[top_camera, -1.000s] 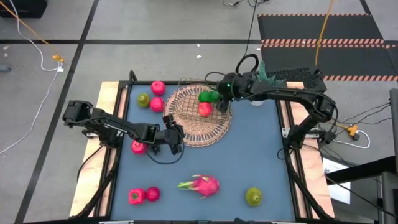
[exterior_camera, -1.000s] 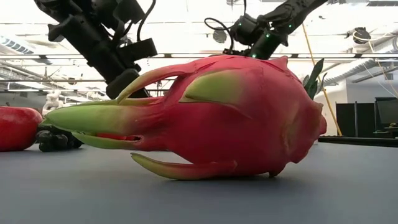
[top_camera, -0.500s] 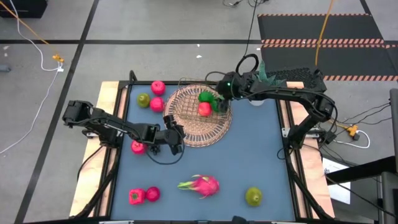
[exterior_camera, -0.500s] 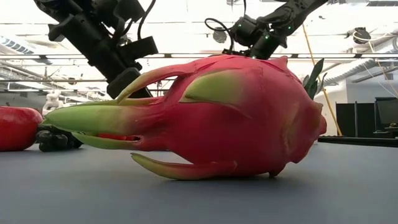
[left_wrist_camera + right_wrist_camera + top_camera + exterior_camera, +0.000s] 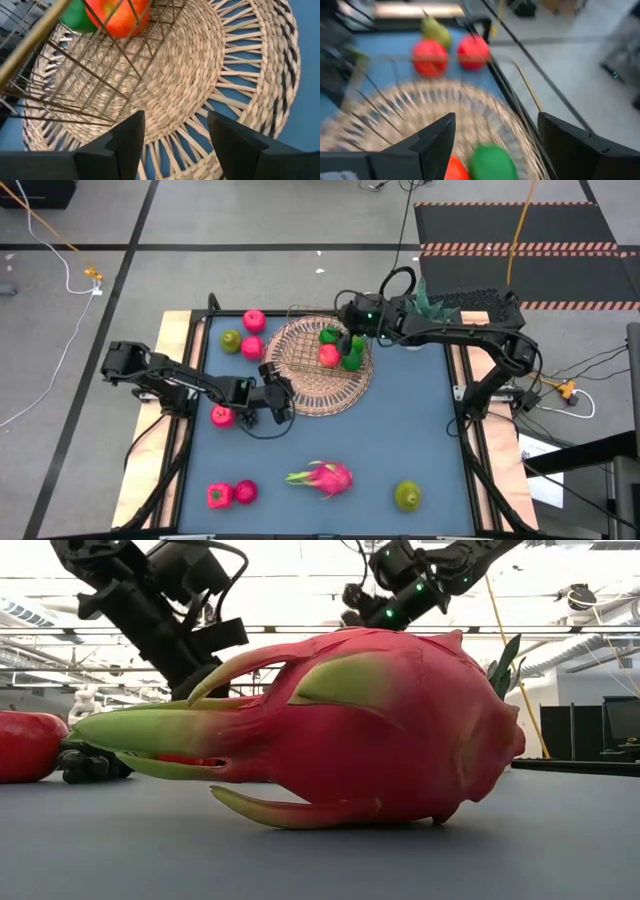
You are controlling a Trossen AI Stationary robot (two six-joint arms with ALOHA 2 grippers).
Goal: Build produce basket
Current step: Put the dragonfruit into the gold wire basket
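The round wicker basket (image 5: 300, 395) with its thin wire frame (image 5: 300, 340) sits at the table's far middle. In it lie a red fruit (image 5: 328, 357) and two green pieces (image 5: 328, 336) (image 5: 353, 354). My right gripper (image 5: 349, 328) is open above the basket's far side, with the red and green pieces (image 5: 492, 162) below it. My left gripper (image 5: 276, 402) is open over the basket's near-left rim; the weave (image 5: 200, 75) and wire frame (image 5: 90, 70) fill its view. The dragon fruit (image 5: 325, 477) lies on its side near the front.
Loose on the blue mat are two red fruits (image 5: 254, 321) (image 5: 252, 347) and a green pear (image 5: 231, 340) left of the basket. Another red one (image 5: 222, 416) lies by the left arm, two red pieces (image 5: 230, 494) near-left and a pear (image 5: 407, 496) near-right. A plant (image 5: 425, 295) stands far right.
My right gripper has risen and drawn back from over the basket's middle toward the far edge and slightly left. A green piece now shows lying in the basket beside the red fruit, where the gripper stood before.
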